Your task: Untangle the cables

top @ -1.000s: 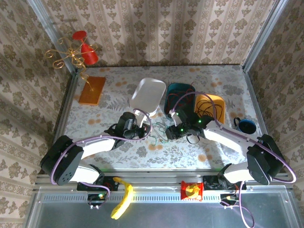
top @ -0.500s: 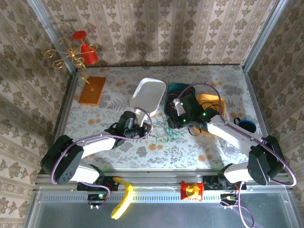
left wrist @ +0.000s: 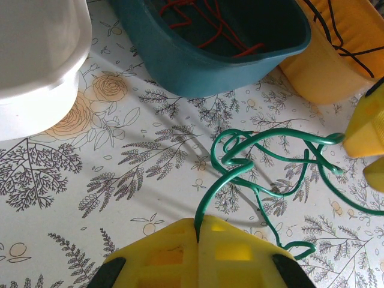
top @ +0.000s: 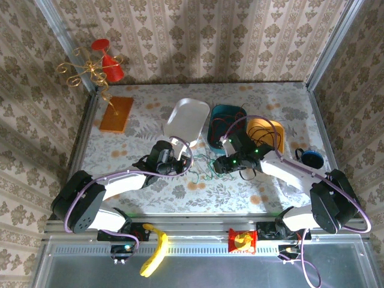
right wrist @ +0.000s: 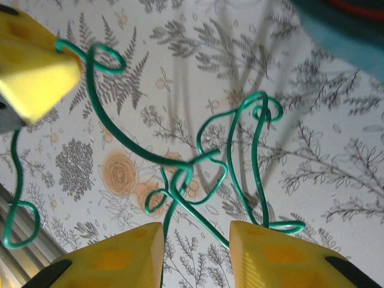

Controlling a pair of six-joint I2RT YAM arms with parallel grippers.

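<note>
Now the thin green wire cable [left wrist: 237, 167] lies on the flowery table top [left wrist: 90, 180], all curly, with loops crossing over each other in the middle. It sits between the two robot hands, just in front of the tubs. The left gripper [left wrist: 198, 225] has its yellow fingers pressed together and pinches one end of the green cable. The right gripper [right wrist: 197, 234] has its fingers spread apart; a bit of the green cable runs between them, but they are not squeezing it. A thin red wire cable [left wrist: 210, 27] lies by itself inside the dark blue-green plastic tub [left wrist: 198, 66]. A thin black wire cable [left wrist: 336, 30] lies inside the orange-yellow plastic tub [left wrist: 324, 72] beside it. The white plastic tub [left wrist: 36, 60] stands near them on the other side. So it looks like two cables are sorted out and put away. I think the green one is the last, and its loops are not pulled straight yet, so that is the job left to do.
</note>
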